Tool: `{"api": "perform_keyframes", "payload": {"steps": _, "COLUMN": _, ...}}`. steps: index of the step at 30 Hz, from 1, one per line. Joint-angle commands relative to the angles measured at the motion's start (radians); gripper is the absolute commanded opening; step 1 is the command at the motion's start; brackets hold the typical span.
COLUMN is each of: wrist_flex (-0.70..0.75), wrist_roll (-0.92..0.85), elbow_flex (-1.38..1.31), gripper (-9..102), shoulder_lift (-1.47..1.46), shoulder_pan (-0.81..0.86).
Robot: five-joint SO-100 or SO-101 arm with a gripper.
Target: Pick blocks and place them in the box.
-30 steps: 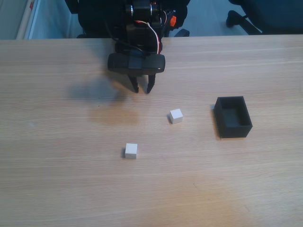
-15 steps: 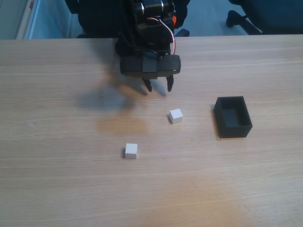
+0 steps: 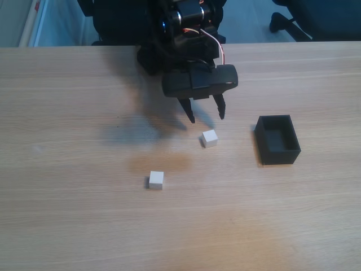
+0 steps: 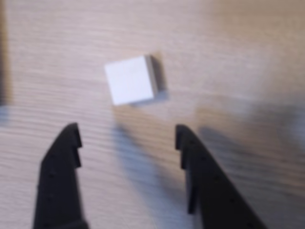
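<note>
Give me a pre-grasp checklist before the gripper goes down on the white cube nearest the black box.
1. Black two-finger gripper open, nothing held: ok.
2. Small white cube nearest the box lying free on the wooden table: ok.
3. Cube between the fingers: not ok; in the wrist view the cube lies ahead of the fingertips.
4. Black open-topped box empty and upright: ok.
5. Second white cube out of the way: ok.
6. Height above the table: fingertips clear of it.
</note>
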Motion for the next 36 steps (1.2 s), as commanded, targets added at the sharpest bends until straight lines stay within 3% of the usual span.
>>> {"api": "perform_keyframes", "payload": {"steps": 1, "wrist_flex": -0.078, "wrist_roll": -0.017, "elbow_flex": -0.038, "gripper": 21, "shoulder_lift": -0.037, "shoulder_pan": -0.006}}
{"api": "perform_keyframes", "payload": {"steps": 28, "wrist_flex": -0.400, "wrist_roll": -0.018, "elbow_flex": -0.038, "gripper": 19, "shoulder_lift": -0.354, "shoulder_pan": -0.015}}
{"api": "perform_keyframes", "payload": {"steps": 36, "wrist_flex": -0.407, "wrist_roll": -0.009, "elbow_flex": -0.035, "gripper": 0, "shoulder_lift": -0.377, "shoulder_pan": -0.008}}
